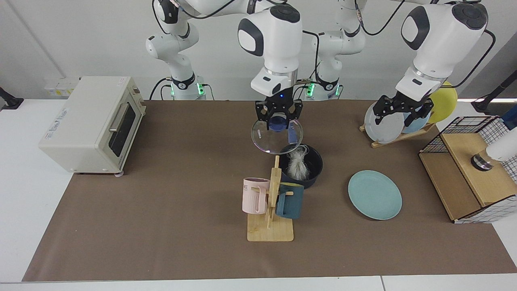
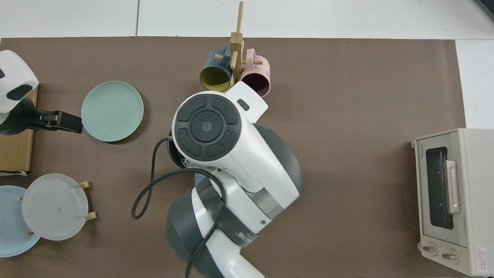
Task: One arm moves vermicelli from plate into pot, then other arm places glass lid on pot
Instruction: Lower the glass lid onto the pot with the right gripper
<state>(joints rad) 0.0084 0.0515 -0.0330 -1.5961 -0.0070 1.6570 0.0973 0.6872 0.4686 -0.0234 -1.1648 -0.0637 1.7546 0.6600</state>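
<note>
**Lid held above the pot, not yet set down**

At the far left of the facing view stands a toaster oven (image 1: 91, 123), well apart from the work. Toward the middle, the right gripper (image 1: 278, 117) hangs over the table with its fingers closed on the blue knob of the glass lid (image 1: 277, 137). The lid is clear, round and metal-rimmed, tilted with its face toward the camera, and sits up and slightly left of the pot (image 1: 313, 169), overlapping the pot's far rim in this view. From above, the arm's bulk hides the lid and nearly all of the pot (image 2: 172, 152).

The pot is small and dark. The vermicelli (image 1: 298, 165) stands in it as a pale, wispy tuft reaching about to the rim. Just near of the pot is a wooden mug rack (image 1: 271, 210) with a pink and a dark teal mug.

Risks, as I judge them: lowered while tilted, the lid could catch one rim edge and seat crooked or slip. Strands poking up might get pinched under the rim. The rack's upright post stands close to the pot, so a descent that drifts nearer could knock it.

Further right, the teal plate (image 1: 375, 195) lies bare on the mat. The left gripper (image 1: 403, 110) waits with fingers spread and empty before the upright plates (image 1: 383, 125) at the far right.
</note>
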